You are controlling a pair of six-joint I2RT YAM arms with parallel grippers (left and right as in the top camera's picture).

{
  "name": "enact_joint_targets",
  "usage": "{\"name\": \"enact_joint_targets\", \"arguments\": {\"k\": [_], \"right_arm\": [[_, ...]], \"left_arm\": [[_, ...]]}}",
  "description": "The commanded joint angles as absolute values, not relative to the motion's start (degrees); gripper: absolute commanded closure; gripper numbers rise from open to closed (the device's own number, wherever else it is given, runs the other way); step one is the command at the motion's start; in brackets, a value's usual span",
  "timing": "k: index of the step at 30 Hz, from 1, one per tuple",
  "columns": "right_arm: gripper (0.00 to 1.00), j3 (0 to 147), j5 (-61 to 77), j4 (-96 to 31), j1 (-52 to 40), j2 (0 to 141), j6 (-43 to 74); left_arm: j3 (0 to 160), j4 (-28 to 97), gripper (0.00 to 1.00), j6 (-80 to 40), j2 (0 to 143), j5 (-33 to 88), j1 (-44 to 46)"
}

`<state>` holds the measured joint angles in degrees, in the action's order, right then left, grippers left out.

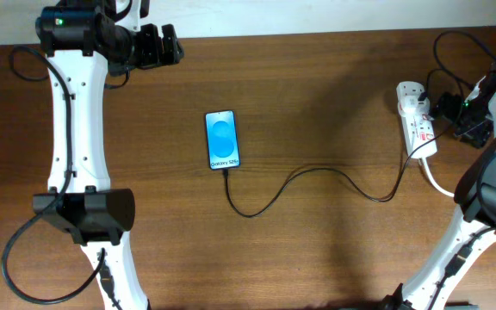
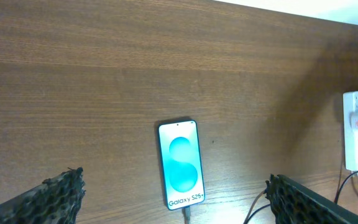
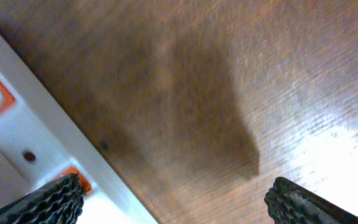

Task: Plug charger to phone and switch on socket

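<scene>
The phone (image 1: 222, 139) lies flat mid-table, blue screen up; it also shows in the left wrist view (image 2: 181, 164). The thin black charger cable (image 1: 300, 176) meets the phone's bottom edge (image 2: 186, 214) and runs right to the white power strip (image 1: 418, 119), which also shows in the left wrist view (image 2: 356, 132). My left gripper (image 1: 158, 45) is open and empty at the far left, well away from the phone. My right gripper (image 1: 455, 116) is open and empty just right of the strip; its left finger overlaps a red-marked switch (image 3: 79, 180) in the right wrist view.
The strip's thick white cord (image 1: 436, 181) curves off to the right. Black robot cables (image 1: 455, 52) loop behind the strip at the far right. The left arm's base (image 1: 84, 211) stands at the front left.
</scene>
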<state>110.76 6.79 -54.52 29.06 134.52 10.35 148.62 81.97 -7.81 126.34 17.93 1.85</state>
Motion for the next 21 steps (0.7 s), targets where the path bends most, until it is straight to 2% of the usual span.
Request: {"name": "enact_joint_targets", "arguments": {"k": [1, 21], "right_arm": [[0.02, 109.3, 9.0, -54.3, 27.7, 135.5, 9.9], [0.02, 102.4, 11.4, -54.5, 27.6, 135.5, 9.9]], "left_arm": [[148.6, 82.0, 0.01, -8.3, 127.0, 17.5, 1.8], [148.6, 82.0, 0.01, -8.3, 127.0, 17.5, 1.8]]}}
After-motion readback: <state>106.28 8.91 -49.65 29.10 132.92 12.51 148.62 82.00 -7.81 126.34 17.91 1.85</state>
